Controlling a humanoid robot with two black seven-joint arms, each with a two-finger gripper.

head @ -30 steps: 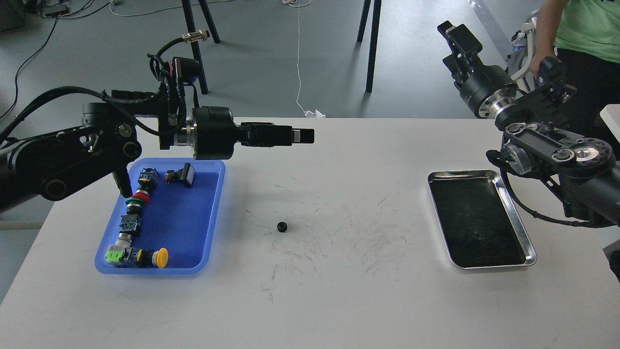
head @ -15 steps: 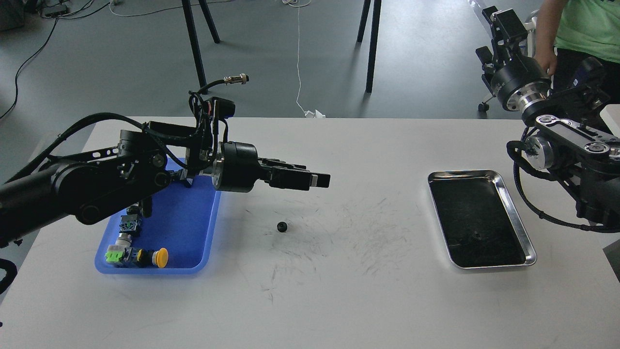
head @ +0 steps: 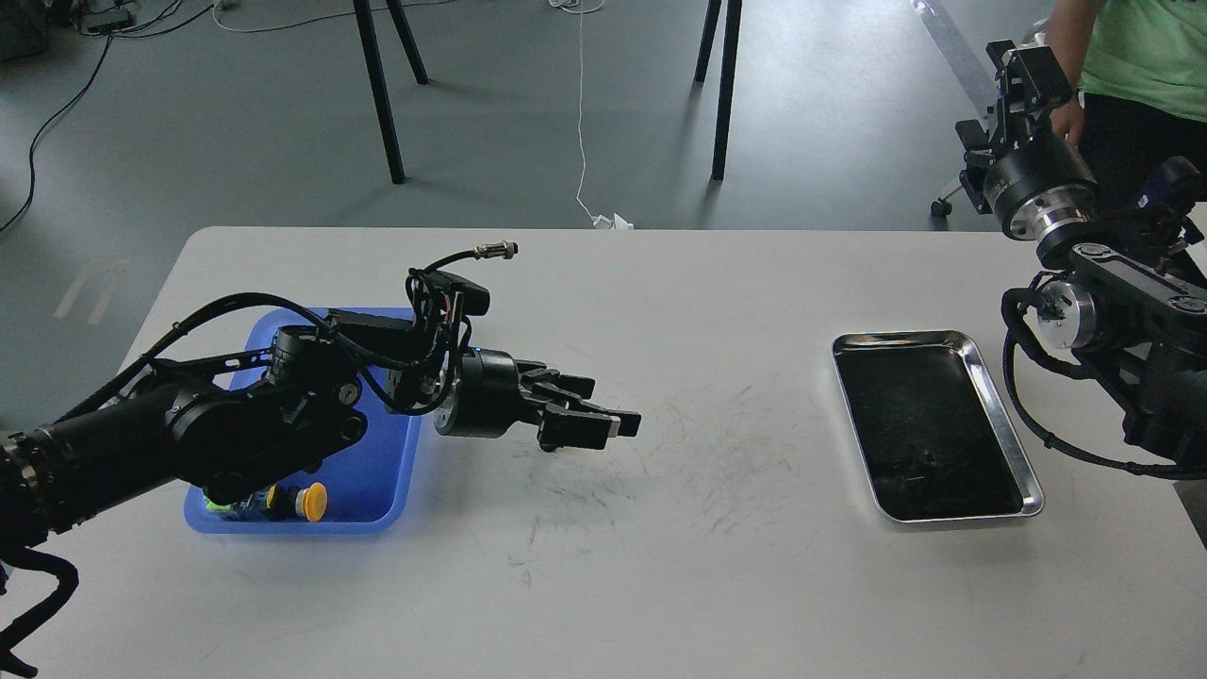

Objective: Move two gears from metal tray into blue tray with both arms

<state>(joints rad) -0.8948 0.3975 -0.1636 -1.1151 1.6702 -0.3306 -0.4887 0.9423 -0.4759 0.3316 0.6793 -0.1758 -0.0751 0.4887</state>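
My left gripper [head: 618,417] hangs low over the table just right of the blue tray [head: 382,471], fingers pointing right. Its dark fingers overlap, so I cannot tell how far apart they stand. The gear that lay on the table here is hidden under the gripper. A second tiny black gear [head: 929,458] lies in the near part of the metal tray [head: 1028,476] at the right. My right gripper [head: 1026,64] is raised high at the far right, off the table and well behind the metal tray. I cannot tell its state.
My left arm covers most of the blue tray; a yellow push-button switch [head: 316,500] and a green one show at its near end. A person in a green shirt [head: 1141,47] stands at the far right. Table legs stand behind the table.
My left arm has swung down and toward me, from above the blue tray to low over the table, and now covers the loose gear. My right gripper has moved to the right.
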